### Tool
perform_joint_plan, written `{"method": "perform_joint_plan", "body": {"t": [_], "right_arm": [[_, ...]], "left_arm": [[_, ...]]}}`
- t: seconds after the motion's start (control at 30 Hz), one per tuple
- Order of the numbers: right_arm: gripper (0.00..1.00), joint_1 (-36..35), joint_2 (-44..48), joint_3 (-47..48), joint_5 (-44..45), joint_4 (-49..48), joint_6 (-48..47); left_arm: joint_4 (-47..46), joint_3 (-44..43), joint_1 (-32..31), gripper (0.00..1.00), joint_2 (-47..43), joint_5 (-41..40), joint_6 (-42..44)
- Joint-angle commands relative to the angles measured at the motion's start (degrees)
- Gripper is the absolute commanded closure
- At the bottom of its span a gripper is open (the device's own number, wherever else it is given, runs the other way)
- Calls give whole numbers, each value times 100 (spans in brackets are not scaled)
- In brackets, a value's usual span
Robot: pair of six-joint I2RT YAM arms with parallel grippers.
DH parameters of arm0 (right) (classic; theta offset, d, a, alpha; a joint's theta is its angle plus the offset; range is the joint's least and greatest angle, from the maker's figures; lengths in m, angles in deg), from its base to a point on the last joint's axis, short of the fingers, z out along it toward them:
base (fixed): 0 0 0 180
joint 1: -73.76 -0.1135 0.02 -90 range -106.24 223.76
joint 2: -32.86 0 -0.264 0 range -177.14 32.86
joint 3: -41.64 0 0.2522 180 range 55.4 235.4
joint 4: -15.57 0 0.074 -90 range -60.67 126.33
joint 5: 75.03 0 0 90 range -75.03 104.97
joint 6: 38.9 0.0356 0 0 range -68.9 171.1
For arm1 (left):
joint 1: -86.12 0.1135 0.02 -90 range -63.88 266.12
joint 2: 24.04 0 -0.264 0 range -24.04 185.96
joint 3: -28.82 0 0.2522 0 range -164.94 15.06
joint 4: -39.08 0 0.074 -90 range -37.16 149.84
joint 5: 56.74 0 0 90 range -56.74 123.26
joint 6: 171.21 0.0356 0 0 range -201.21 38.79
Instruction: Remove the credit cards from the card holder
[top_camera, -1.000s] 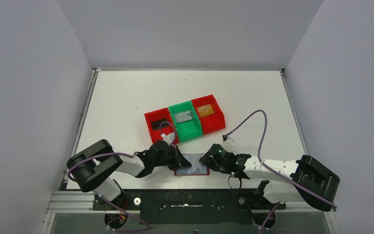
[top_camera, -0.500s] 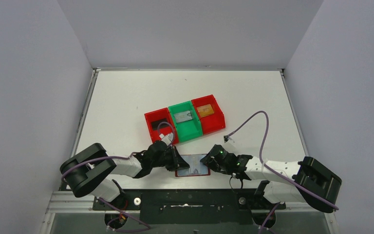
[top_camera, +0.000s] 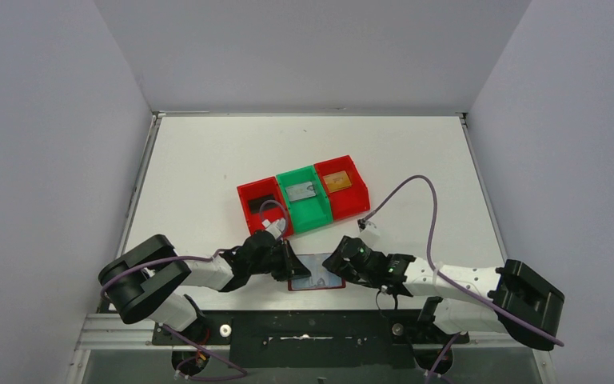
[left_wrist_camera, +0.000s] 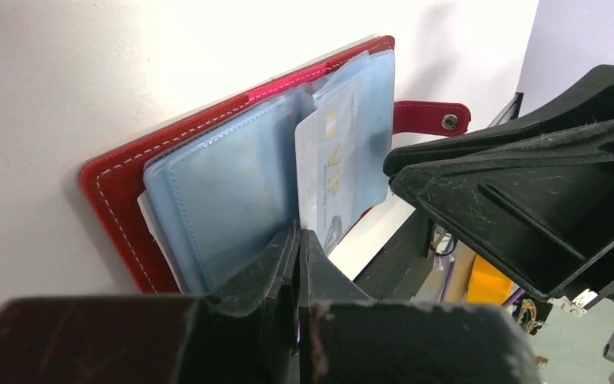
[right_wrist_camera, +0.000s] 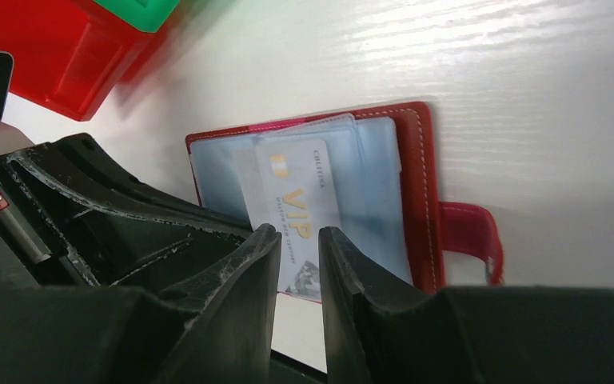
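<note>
The card holder [top_camera: 316, 274] is lying open on the desk [top_camera: 208, 160] at the lower centre of the top view, with both arms meeting over it. Three cards are already sitting in the bins above it: a black card [top_camera: 261, 202] in the left red bin [top_camera: 249, 214], a grey card [top_camera: 301, 192] in the green bin [top_camera: 313, 214], and a tan card [top_camera: 336, 181] in the right red bin [top_camera: 357, 200].

A pale VIP card [right_wrist_camera: 294, 200] is poking partway out of a blue-grey pocket, so the step in hand looks like pulling this one free.

The left gripper [left_wrist_camera: 298, 264] is showing shut, its tips sitting at the VIP card's exposed edge at the bottom of its wrist view, apparently to pull the card out. Whether it is pinching any plastic cannot be told.

The right gripper [right_wrist_camera: 296, 240] is standing narrow, a slim gap showing between its fingers, over the pocket side of the holder, away from the exposed edge of the VIP card. It does not appear to be clamping the card yet.

The next move is probably calling for the left gripper to draw the card out by its free edge, while the right keeps the holder from sliding. The risk is the thin card slipping, or the whole holder dragging along.
</note>
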Motion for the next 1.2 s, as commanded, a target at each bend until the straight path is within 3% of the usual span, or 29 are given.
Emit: {"method": "perform_joint_plan", "body": {"t": [0.0, 0.3, 0.47, 0.6, 0.73, 0.97, 1.17], "right_arm": [[74, -39, -378, 314, -99, -484, -243], [75, -40, -1162, 838, 280, 1209, 263], [75, -63, -1258, 737, 96, 819, 193], [75, -51, -1371, 697, -57, 635, 202], [75, -31, -1400, 597, -161, 476, 231], [75, 64, -1195, 331, -255, 207, 295], [75, 103, -1057, 227, -193, 256, 366]], "left_arm": [[45, -184, 21, 100, -60, -9, 136], [21, -142, 19, 100, -99, -17, 137], [-127, -132, 17, 100, -103, -23, 121], [-376, -100, 24, 82, -65, -39, -9], [-735, -58, 22, 78, 126, 16, -127], [-1349, 61, 16, 79, 595, 134, -370], [-1212, 101, 7, 93, 473, 16, -359]]}}
